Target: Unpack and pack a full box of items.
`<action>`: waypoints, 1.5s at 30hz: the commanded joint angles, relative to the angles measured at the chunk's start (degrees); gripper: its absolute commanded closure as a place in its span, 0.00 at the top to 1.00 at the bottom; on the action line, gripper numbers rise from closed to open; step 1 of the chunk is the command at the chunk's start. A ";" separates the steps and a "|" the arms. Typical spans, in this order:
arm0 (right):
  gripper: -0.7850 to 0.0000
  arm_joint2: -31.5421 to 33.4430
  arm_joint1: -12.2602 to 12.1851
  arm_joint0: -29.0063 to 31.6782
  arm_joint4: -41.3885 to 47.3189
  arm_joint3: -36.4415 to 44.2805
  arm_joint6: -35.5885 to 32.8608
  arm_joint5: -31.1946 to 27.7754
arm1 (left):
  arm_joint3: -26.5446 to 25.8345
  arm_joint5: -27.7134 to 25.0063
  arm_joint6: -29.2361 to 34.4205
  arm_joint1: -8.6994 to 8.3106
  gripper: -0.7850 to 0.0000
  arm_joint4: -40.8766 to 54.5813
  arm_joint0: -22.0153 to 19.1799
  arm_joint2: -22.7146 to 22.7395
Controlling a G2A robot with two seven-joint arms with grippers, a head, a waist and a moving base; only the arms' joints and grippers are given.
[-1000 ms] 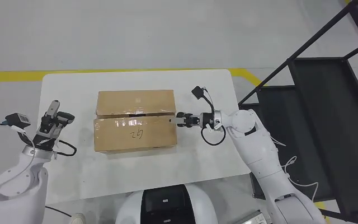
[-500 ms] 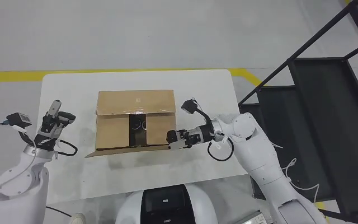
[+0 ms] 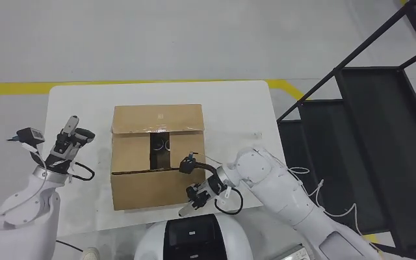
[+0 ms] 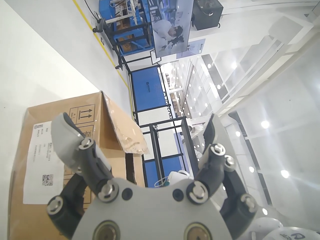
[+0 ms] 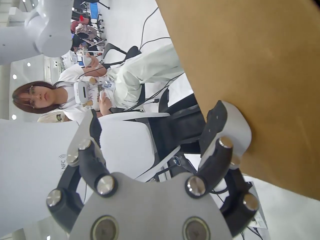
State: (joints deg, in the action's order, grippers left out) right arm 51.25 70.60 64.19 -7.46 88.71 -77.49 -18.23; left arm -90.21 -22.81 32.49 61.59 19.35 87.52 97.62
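Cardboard box (image 3: 156, 120) sits in the middle of the counter (image 3: 237, 104), far flap (image 3: 158, 117) folded over the top, near flap (image 3: 146, 188) folded out toward the robot. Through the gap I can see something dark (image 3: 161, 144) inside, hard to tell what. Right pincer (image 3: 190, 203) is at that flap's near right corner, spread wide, one finger (image 5: 225, 126) against the cardboard. Left pincer (image 3: 71, 133) hangs open, off the box's left side.
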 commanded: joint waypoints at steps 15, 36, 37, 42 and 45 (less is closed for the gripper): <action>1.00 0.25 -1.58 1.00 0.17 5.66 -0.16 -1.61 | 3.95 -1.28 20.68 -0.55 1.00 5.52 -5.44 -4.97; 1.00 7.94 -5.03 4.61 9.63 8.35 -1.38 -6.10 | 6.38 -5.22 8.46 1.12 1.00 6.55 -15.10 -11.88; 1.00 8.01 -5.12 4.63 9.81 8.27 -1.25 -6.06 | 6.83 -5.63 7.56 1.30 1.00 6.00 -16.25 -12.66; 1.00 8.76 -5.68 5.08 10.01 8.48 -0.64 -6.16 | 12.80 -3.93 5.36 2.36 1.00 4.88 -23.82 -17.62; 1.00 9.44 -6.06 5.65 10.24 8.67 -0.20 -6.08 | 19.21 -4.99 3.57 3.25 1.00 3.18 -29.20 -20.92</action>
State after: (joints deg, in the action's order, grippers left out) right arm 60.40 64.69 69.60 2.67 97.30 -77.85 -24.36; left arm -74.40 -27.07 37.07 64.48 24.46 61.03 78.28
